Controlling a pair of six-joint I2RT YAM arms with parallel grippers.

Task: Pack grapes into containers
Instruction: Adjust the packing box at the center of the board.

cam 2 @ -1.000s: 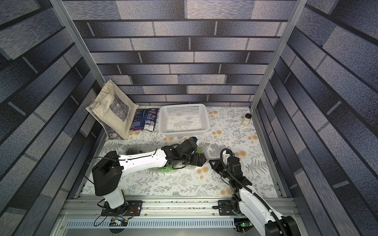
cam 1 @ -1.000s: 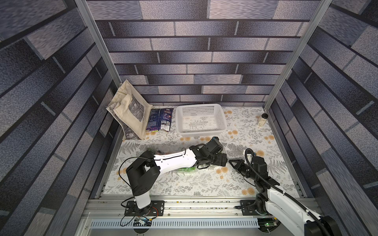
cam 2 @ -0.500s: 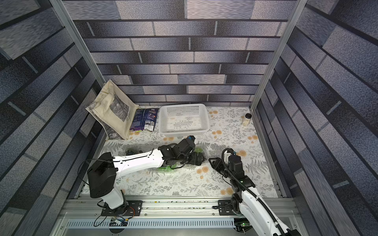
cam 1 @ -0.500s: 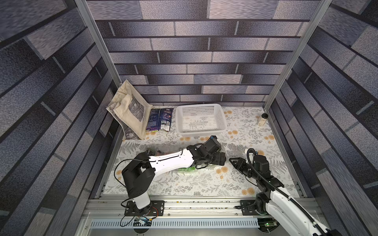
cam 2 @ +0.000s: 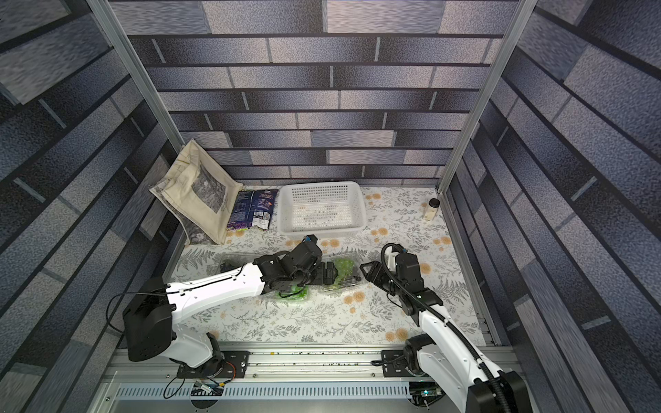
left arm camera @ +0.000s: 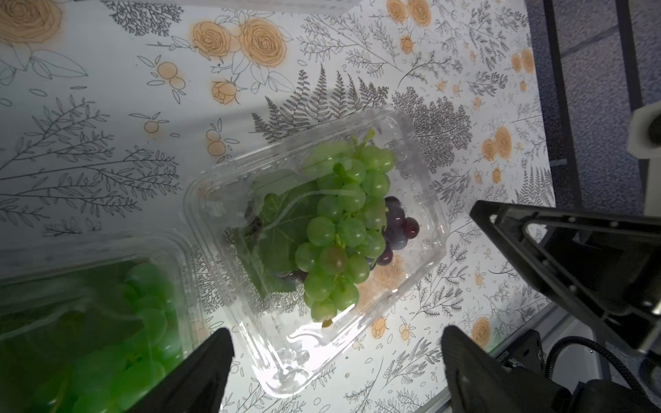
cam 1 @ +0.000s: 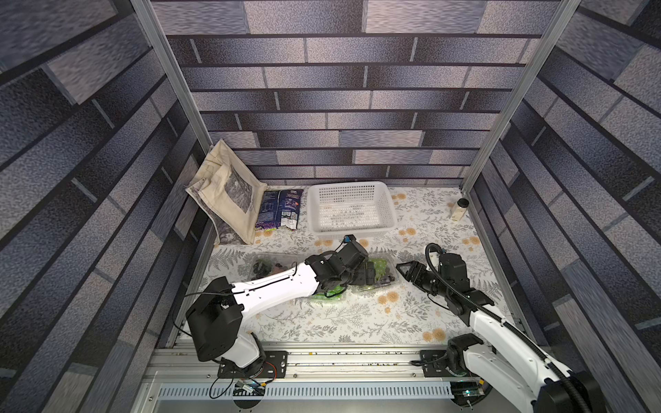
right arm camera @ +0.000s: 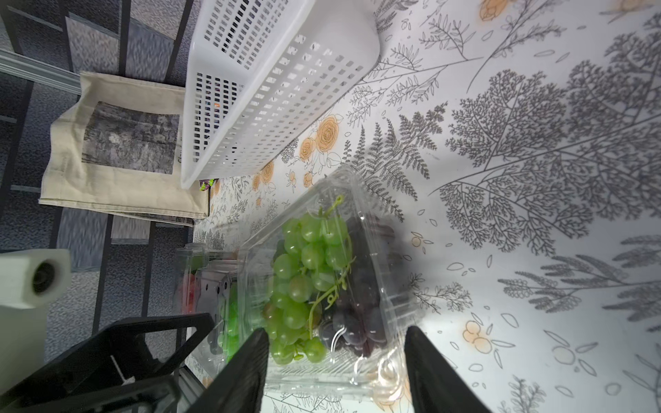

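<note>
Three clear containers lie on the flowered cloth. The left one (cam 1: 272, 266) holds dark grapes. The middle one (cam 1: 327, 296), with bright green grapes, lies partly under my left arm. The right one (cam 1: 381, 275) (left arm camera: 425, 200) has its lid down over pale green grapes (left arm camera: 339, 229) and dark grapes (left arm camera: 397, 229). My left gripper (cam 1: 368, 273) (left arm camera: 334, 343) hovers open over that container's left end. My right gripper (cam 1: 406, 270) (right arm camera: 338, 334) stands open at its right end, both fingers above and just off the end wall (right arm camera: 390, 296), holding nothing.
A white perforated basket (cam 1: 352, 211) stands behind the containers. At the back left, a cloth tote bag (cam 1: 229, 196) leans on the wall beside a dark snack packet (cam 1: 280, 212). A small jar (cam 1: 459, 211) stands in the back right corner.
My right gripper was shut and has opened its jaws beside the right container. My left arm has drawn slightly to the left; its gripper stays open.
</note>
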